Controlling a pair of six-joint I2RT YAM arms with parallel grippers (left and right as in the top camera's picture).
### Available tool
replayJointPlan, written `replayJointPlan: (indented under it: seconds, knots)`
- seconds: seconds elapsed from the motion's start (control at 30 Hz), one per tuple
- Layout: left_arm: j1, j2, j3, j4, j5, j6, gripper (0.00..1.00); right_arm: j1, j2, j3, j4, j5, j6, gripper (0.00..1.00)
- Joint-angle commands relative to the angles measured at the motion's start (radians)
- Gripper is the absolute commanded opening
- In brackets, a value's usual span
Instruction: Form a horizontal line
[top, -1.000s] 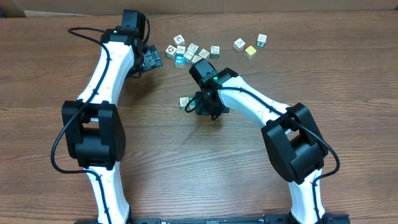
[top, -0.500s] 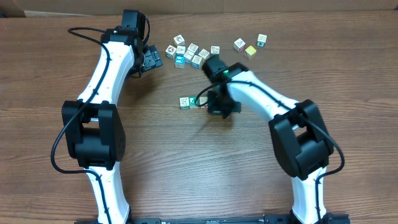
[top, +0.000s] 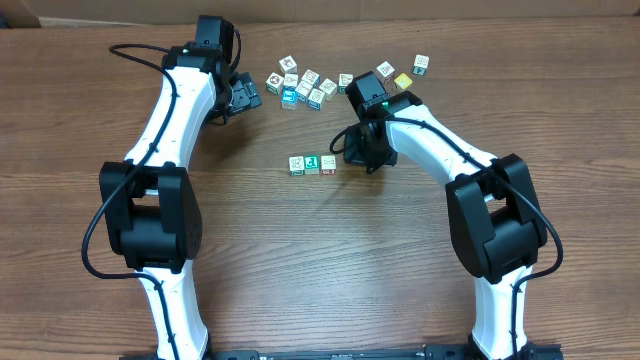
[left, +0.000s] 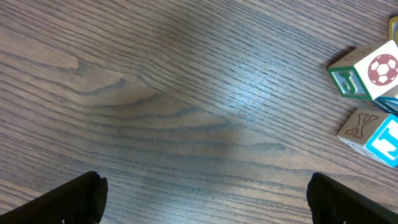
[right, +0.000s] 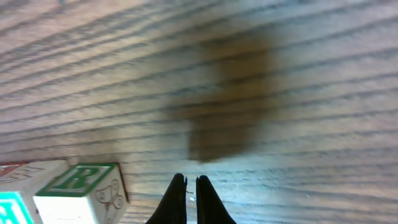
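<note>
A short row of three small white-edged cubes (top: 312, 164) lies edge to edge at mid-table, with green and teal faces. My right gripper (top: 348, 157) sits just right of the row's right end, shut and empty. In the right wrist view its fingertips (right: 191, 200) are pressed together over bare wood. The green "R" cube (right: 79, 185) lies to their left, and a teal cube (right: 12, 210) is beyond it. My left gripper (top: 246, 96) is open and empty at the far left, beside the loose clump. Its fingers (left: 202, 199) are spread wide over bare wood.
A loose clump of similar cubes (top: 305, 85) lies at the back centre. A yellow-faced cube (top: 403, 81) and another cube (top: 421, 65) lie at back right. The left wrist view shows a soccer-ball cube (left: 367, 70) and an "X" cube (left: 372, 132) at its right edge.
My right arm has swung right and back from the row. Its gripper covered the spot beside two visible cubes before; three cubes now show in a row. The left arm has not moved.
</note>
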Motion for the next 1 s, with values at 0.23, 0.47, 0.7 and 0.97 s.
replayJointPlan:
  seconds: [0.23, 0.47, 0.7, 0.97]
  knots:
    - [-0.001, 0.014, 0.019, -0.002, -0.01, 0.016, 1.0, 0.003, -0.034, -0.019, 0.022, -0.015, -0.034, 0.04]
    - [-0.001, 0.014, 0.019, -0.002, -0.01, 0.016, 1.0, 0.004, -0.034, -0.019, 0.019, -0.09, -0.034, 0.04]
    - [-0.001, 0.014, 0.019, -0.002, -0.01, 0.016, 1.0, 0.031, -0.023, -0.019, 0.037, -0.092, -0.034, 0.04]
    - [-0.001, 0.014, 0.019, -0.002, -0.01, 0.016, 1.0, 0.038, -0.017, -0.019, 0.047, -0.089, -0.034, 0.04]
